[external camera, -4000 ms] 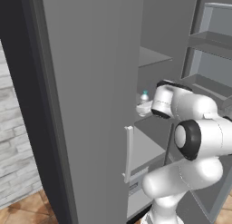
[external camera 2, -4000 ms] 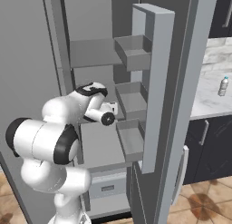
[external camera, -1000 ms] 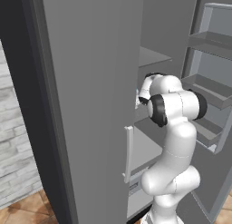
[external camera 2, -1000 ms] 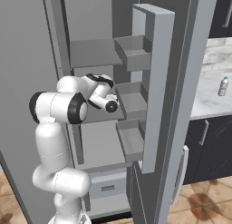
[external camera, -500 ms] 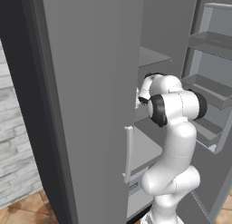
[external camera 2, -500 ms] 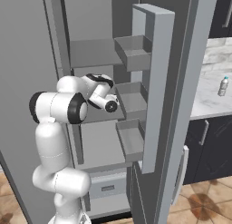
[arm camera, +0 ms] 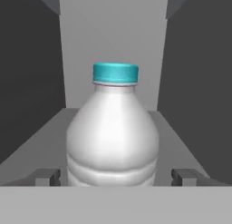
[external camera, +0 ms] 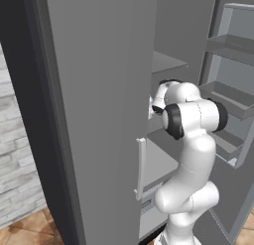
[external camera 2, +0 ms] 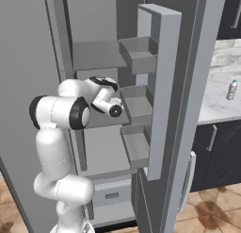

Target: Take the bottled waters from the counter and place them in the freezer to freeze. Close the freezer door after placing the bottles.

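One bottled water, white with a teal cap, stands upright on a grey shelf inside the freezer, close in front of the hand camera. My gripper is open around it: the fingertips stand wide on either side with a gap to the bottle's sides. From the base my arm reaches into the freezer at mid height. A second bottled water stands on the marble counter at the right. The freezer door stands open, its bins facing inward.
A broad grey door panel with a pale handle stands close on the arm's left. Door bins jut out on its right. Dark cabinet fronts sit under the counter. A drawer lies low in the freezer.
The jaws have opened off the bottle, which now stands free on the freezer shelf. The arm has stayed where it was.
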Controlling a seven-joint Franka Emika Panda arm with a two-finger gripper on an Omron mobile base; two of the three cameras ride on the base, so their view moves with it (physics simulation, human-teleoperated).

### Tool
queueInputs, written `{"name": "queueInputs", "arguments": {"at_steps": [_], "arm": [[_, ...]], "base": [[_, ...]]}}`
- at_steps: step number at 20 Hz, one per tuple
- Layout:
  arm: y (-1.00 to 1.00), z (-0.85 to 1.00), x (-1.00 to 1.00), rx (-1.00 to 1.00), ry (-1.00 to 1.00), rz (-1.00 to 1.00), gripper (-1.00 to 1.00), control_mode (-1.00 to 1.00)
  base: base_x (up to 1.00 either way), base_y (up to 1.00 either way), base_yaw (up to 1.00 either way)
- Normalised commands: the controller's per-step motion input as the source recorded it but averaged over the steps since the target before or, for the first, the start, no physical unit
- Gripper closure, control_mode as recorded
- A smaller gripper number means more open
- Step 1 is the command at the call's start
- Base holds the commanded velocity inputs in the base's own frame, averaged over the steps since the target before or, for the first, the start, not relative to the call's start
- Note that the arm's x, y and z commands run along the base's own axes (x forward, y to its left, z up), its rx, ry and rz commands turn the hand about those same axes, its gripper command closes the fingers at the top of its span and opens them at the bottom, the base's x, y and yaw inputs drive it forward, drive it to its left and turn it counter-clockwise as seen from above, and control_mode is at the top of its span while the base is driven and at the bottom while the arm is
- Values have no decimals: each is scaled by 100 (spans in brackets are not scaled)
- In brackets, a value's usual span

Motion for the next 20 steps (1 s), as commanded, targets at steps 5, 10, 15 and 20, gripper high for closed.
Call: {"name": "queueInputs", "arguments": {"at_steps": [5, 10, 15, 20], "arm": [[0, 3, -35, 0, -8, 0, -100, -100], [0, 0, -43, 0, -2, -2, -100, -100], [0, 3, -32, 0, 0, -5, -100, -100], [-6, 41, -27, 0, 3, -9, -100, -100]], "base": [[0, 0, 0], [0, 0, 0], [0, 0, 0], [0, 0, 0]]}}
